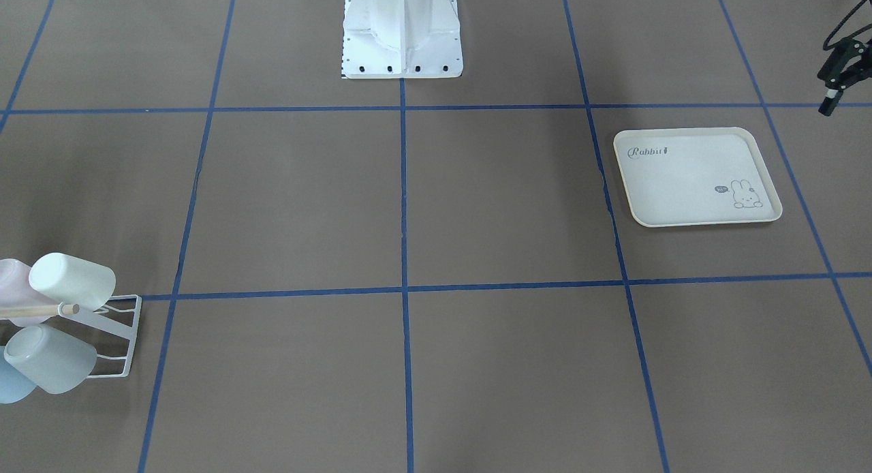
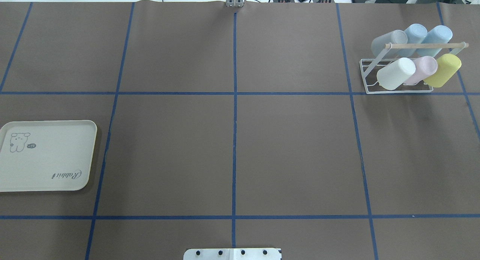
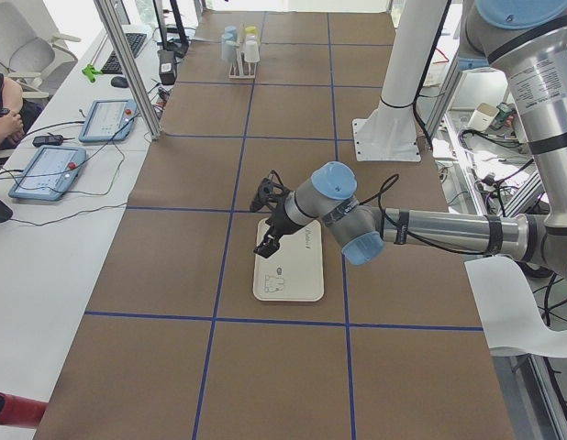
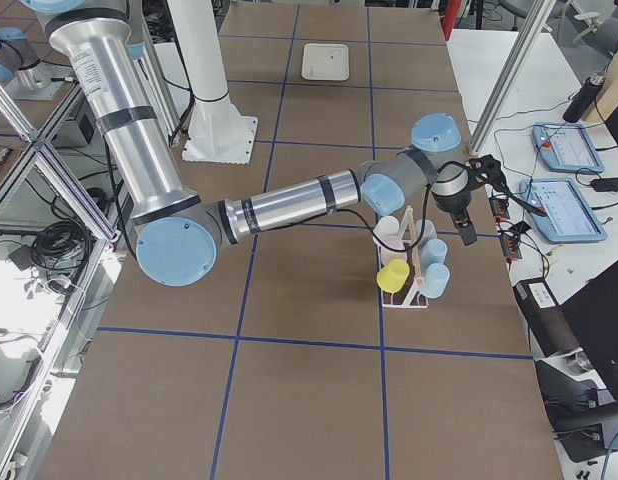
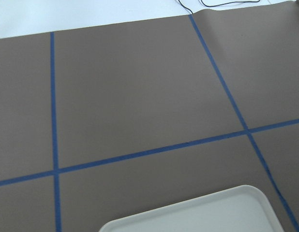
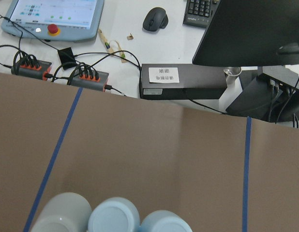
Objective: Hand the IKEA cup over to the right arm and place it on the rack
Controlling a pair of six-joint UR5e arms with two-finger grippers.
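Overhead exterior: six IKEA cups point(image 2: 395, 73) sit on the rack point(image 2: 364, 78) at the upper right of the frame, three on each side of its wooden dowel point(image 2: 423, 45).
Cup colours: white, pink and yellow in the lower row; grey and two blue above the dowel.
Cup axis: each cup lies tilted, with its long axis running from lower left to upper right in that frame. In my right wrist view, three round cup ends line the bottom edge, facing the lens.
My left gripper point(image 3: 265, 225): hangs above the cream tray point(image 2: 48, 177) at mid-frame in the exterior left view, apart from it. My fingers are spread fully open.
My right gripper point(image 4: 463, 222): hangs just beside the rack and above the cups at centre right in the exterior right view. The fingers are parted.
Tray: lower left of the overhead frame, well apart from the rack.
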